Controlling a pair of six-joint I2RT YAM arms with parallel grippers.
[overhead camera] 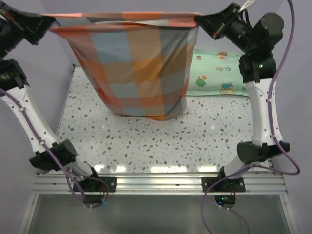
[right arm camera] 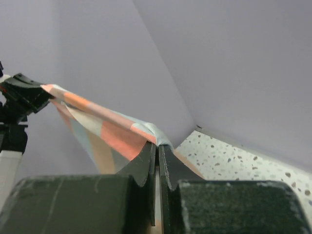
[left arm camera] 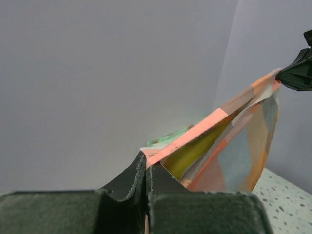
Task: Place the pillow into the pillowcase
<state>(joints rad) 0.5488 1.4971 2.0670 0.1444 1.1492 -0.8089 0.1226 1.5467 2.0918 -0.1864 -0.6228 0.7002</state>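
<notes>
The left pincer [left arm camera: 145, 161] and right pincer [right arm camera: 157, 146] are each clenched on a top corner of the pillowcase [overhead camera: 131, 68], stretching its hem taut so it hangs like a sack toward the desk [overhead camera: 195, 141], likely to shake the empty pillowcase out; its own cloth appears as yellow inside the mouth; a mint-green pillow [overhead camera: 219, 78] lies behind, not obstructing.

A white desk [overhead camera: 146, 141] speckled with grey and brown chips fills the middle of the top view. It is glossy enough to throw back bright patches of light [overhead camera: 161, 169] along its lower edge. A ribbed aluminium rail [overhead camera: 161, 184] borders it below. Plain pale lavender-grey walls [left arm camera: 97, 73] enclose it, meeting in a corner [right arm camera: 163, 61] at the upper middle of the right wrist view.
</notes>
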